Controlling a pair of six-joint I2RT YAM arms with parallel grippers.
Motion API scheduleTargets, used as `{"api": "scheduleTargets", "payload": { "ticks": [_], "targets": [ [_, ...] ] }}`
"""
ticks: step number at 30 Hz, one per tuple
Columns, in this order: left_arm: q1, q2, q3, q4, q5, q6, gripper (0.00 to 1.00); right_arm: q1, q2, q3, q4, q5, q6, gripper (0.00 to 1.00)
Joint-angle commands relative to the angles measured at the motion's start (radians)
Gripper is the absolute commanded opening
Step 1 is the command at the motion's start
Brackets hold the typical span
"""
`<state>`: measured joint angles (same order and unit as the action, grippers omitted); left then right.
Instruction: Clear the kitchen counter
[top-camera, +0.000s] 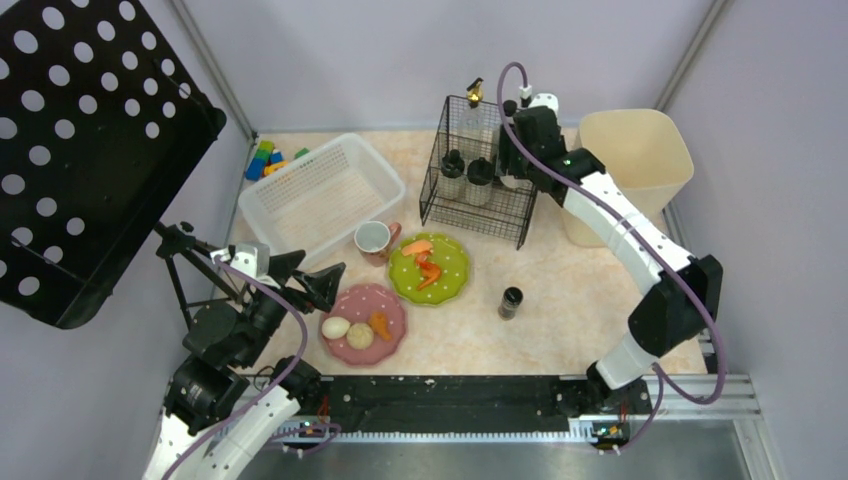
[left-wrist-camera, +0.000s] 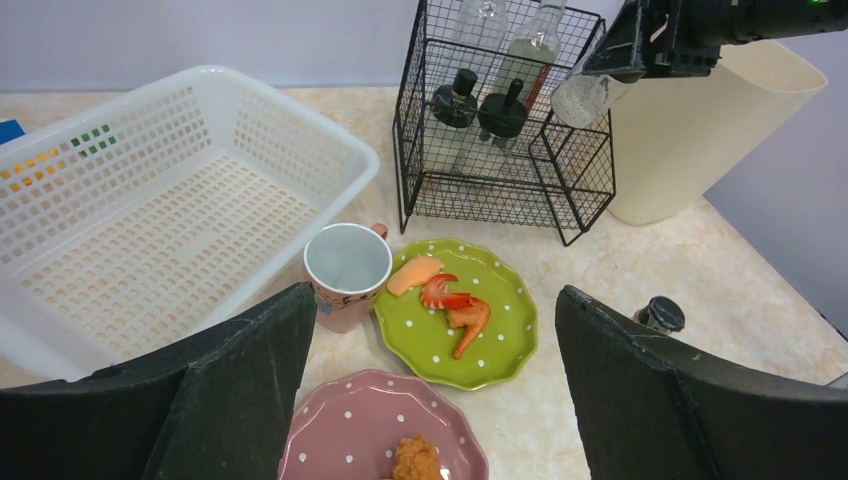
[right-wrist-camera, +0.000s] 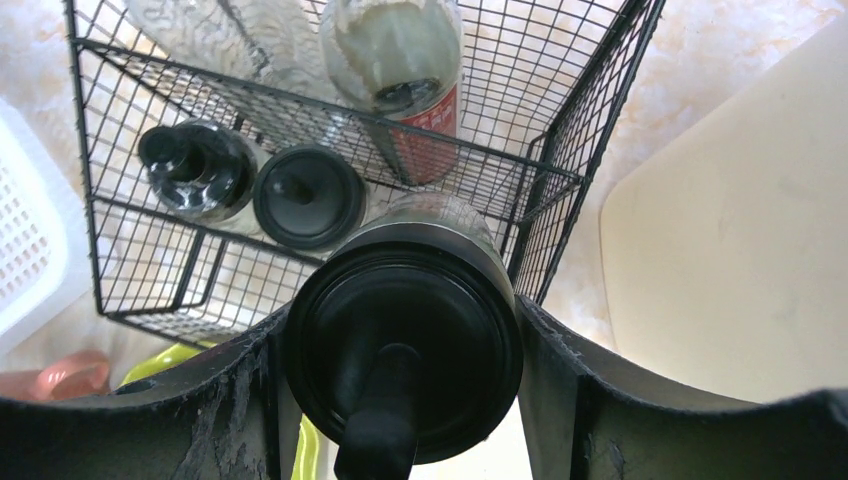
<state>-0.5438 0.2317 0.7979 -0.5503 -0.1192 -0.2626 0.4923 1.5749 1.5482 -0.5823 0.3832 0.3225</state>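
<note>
The kitchen counter (top-camera: 570, 325) carries a green dotted plate (top-camera: 456, 256) of shrimp and other food, a pink dotted plate (top-camera: 372, 297) with two pale round pieces and a fried bit, a pink mug (top-camera: 374, 240) and a small black-capped jar (top-camera: 511, 301). My left gripper (top-camera: 312, 272) hangs open and empty to the left of the pink plate. Both plates and the mug (left-wrist-camera: 347, 265) lie ahead of the left gripper (left-wrist-camera: 435, 300). My right gripper (right-wrist-camera: 400, 330) is shut on a clear black-capped bottle (right-wrist-camera: 405, 350), held over the right end of the wire rack (top-camera: 478, 180).
The rack (right-wrist-camera: 330, 160) holds several other bottles. A white slatted basket (top-camera: 320, 195) sits at the back left with toy blocks (top-camera: 268, 160) behind it. A beige bin (top-camera: 640, 160) stands at the back right. A black perforated panel (top-camera: 80, 150) overhangs the left side.
</note>
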Motion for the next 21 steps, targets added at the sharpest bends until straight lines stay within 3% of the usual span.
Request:
{"api": "scheduleTargets", "payload": {
  "ticks": [1, 21],
  "targets": [
    [0.004, 0.001, 0.002, 0.022, 0.009, -0.002, 0.94, -0.028, 0.034, 0.091, 0.075, 0.011, 0.014, 0.45],
    [0.005, 0.005, 0.002, 0.024, 0.015, -0.003, 0.94, -0.065, 0.196, 0.021, 0.142, -0.022, 0.086, 0.46]
  ]
}}
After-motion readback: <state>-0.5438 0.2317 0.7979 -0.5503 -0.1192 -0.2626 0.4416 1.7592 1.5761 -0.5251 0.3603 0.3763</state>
